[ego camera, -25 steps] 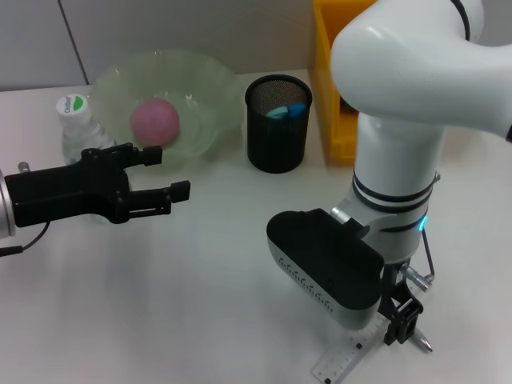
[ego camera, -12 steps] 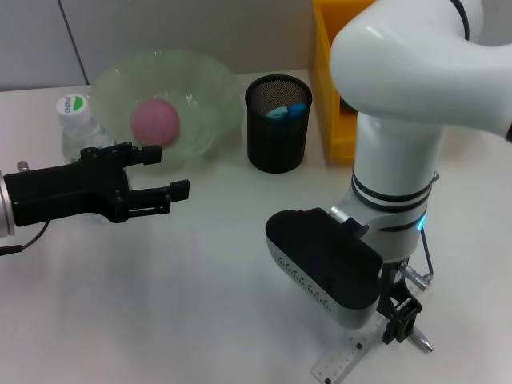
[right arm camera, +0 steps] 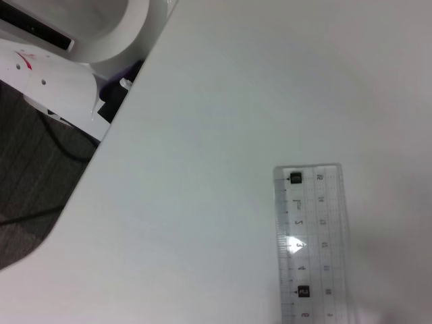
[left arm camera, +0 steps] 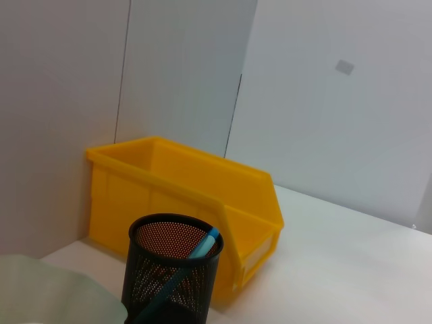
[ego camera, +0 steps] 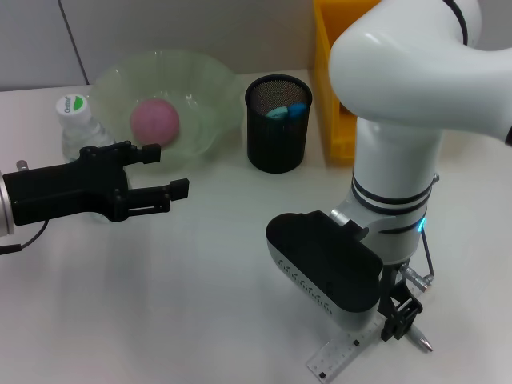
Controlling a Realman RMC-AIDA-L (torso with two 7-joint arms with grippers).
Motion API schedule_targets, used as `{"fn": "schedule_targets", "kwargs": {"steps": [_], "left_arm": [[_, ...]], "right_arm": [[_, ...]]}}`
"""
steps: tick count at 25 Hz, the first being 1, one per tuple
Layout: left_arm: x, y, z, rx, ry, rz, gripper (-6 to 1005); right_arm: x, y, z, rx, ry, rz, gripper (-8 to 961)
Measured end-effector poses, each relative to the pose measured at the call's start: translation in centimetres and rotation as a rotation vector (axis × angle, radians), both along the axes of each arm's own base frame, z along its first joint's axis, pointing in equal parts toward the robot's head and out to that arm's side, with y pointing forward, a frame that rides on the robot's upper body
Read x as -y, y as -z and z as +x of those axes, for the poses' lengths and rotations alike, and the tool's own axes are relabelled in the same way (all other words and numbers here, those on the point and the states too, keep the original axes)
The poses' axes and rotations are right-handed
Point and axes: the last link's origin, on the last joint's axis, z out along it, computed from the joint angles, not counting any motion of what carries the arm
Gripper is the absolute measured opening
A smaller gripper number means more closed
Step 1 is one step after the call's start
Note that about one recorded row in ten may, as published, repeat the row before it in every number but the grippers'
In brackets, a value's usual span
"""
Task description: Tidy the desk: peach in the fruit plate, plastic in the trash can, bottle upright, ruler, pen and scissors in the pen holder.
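The pink peach (ego camera: 154, 120) lies in the green fruit plate (ego camera: 204, 88). A clear bottle (ego camera: 74, 124) with a green-and-white cap stands upright beside the plate, behind my left gripper (ego camera: 164, 170), which hovers open and empty. The black mesh pen holder (ego camera: 278, 140) (left arm camera: 174, 270) holds blue items (ego camera: 286, 110) (left arm camera: 202, 246); I cannot tell what they are. At the front edge, the clear ruler (ego camera: 340, 358) (right arm camera: 309, 250) lies flat, and a silver pen (ego camera: 418, 340) lies next to it. My right gripper (ego camera: 398, 316) is low over both. Plastic is in view.
A yellow bin (ego camera: 336, 88) (left arm camera: 182, 196) stands right of the pen holder, partly behind my right arm (ego camera: 400, 120). The right wrist view shows the table's front edge (right arm camera: 101, 145), with dark floor and the robot's base (right arm camera: 81, 27) beyond it.
The ruler's visible end has shifted slightly to the left under my right gripper. My left gripper has barely moved.
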Motion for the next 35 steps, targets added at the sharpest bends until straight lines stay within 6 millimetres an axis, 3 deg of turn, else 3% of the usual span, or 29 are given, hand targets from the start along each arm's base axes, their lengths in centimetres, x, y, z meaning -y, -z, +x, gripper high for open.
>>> {"fn": "schedule_targets", "kwargs": {"steps": [21,29,35], "left_arm": [[0.0,0.0,0.0,0.003,-0.005,0.001,832],[0.0,0.0,-0.1,0.003,-0.006,0.001,832],[0.0,0.0,0.0,0.003,-0.005,0.001,832]], "right_arm": [[0.0,0.1,0.2,0.006,0.0,0.006,512],[-0.3,-0.2,-0.7,-0.042,0.014,0.026,385],[-1.2,-1.3,-1.7,-0.11,0.04,0.051,385]]}}
